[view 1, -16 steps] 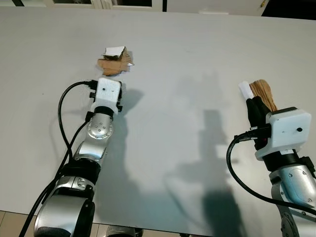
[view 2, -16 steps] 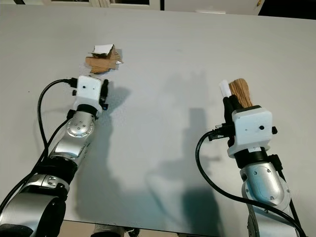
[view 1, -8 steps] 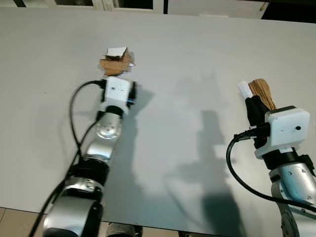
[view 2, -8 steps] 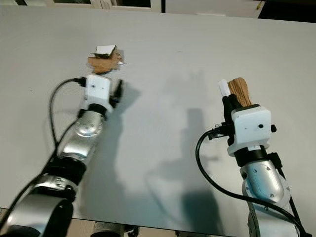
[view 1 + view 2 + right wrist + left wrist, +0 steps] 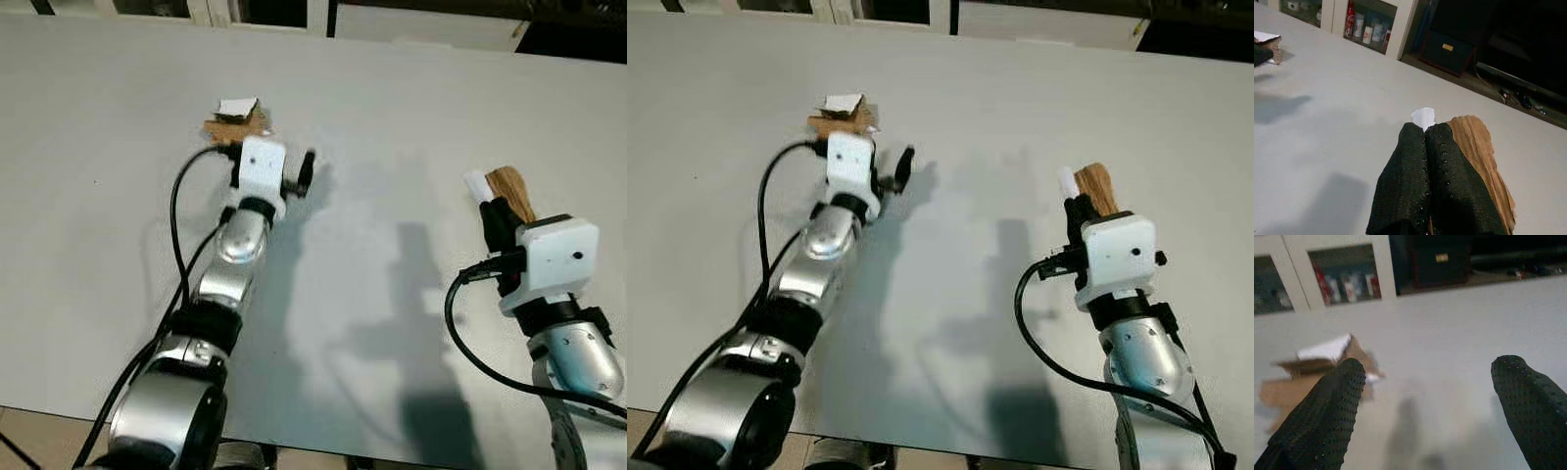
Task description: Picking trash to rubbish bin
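A crumpled brown cardboard piece with a white flap lies on the white table, at the far left. My left gripper hovers just right of it and is open, fingers wide apart; one finger sticks out to the right. In the left wrist view the cardboard piece lies beyond one fingertip. My right gripper is on the right, shut on a brown paper scrap with a white bit sticking out past the tips.
Cabinets with bottles and a dark low unit stand beyond the table's far edge. The table's near edge runs along the bottom of the eye views. My arms' shadows fall across the table's middle.
My left arm has reached forward and to the right, past the cardboard's side, with one finger now sticking out to the right. The right gripper still holds its scrap in much the same place.
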Available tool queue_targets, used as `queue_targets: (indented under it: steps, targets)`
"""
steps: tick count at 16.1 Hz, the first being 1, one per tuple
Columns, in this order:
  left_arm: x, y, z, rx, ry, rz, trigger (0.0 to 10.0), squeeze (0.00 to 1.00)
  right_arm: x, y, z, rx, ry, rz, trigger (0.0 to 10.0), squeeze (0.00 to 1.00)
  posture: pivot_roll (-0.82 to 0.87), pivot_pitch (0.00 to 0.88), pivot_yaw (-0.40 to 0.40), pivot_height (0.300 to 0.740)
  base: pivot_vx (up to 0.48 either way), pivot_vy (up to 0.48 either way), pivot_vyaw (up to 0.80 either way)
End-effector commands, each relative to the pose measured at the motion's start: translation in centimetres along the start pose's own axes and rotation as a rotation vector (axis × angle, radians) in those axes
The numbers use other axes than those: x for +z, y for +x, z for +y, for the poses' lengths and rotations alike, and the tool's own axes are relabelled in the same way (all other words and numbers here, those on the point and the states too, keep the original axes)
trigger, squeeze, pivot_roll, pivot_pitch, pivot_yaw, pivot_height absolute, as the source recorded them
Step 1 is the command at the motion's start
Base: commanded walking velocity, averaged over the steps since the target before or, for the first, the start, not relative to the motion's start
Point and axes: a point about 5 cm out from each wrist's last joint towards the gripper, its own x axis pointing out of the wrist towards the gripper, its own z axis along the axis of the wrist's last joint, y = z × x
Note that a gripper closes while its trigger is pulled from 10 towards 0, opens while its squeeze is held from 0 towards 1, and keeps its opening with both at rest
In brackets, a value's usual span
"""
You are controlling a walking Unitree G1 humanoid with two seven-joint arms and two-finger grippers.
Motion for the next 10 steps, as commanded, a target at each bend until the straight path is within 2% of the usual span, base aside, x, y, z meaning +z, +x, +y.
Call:
queue_targets:
  steps: [1, 5, 6, 10]
  targets:
    - [0.2, 0.0, 0.8, 0.047, 0.000, -0.017, 10.0, 1.00, 0.0, -0.1, -0.3, 0.001, -0.005, -0.009, 10.0, 0.00, 0.06, 0.190, -0.019, 0.740, 0.000, 0.000, 0.00]
    - [1.0, 0.2, 1.2, 0.077, 0.047, -0.064, 10.0, 1.00, -0.1, 0.1, -0.5, 0.003, -0.011, -0.014, 10.0, 0.00, 0.06, 0.177, -0.027, 0.740, 0.000, 0.000, 0.00]
    - [1.2, 0.3, 1.5, 0.093, 0.079, -0.078, 10.0, 1.00, -0.1, 0.2, -0.5, 0.005, -0.012, -0.018, 10.0, 0.00, 0.06, 0.174, -0.030, 0.740, 0.000, 0.000, 0.00]
    - [1.5, 1.2, 3.3, 0.139, 0.123, -0.049, 10.0, 1.00, 0.1, 0.2, -0.6, 0.012, -0.016, -0.027, 10.0, 0.00, 0.05, 0.181, -0.040, 0.740, 0.000, 0.000, 0.00]
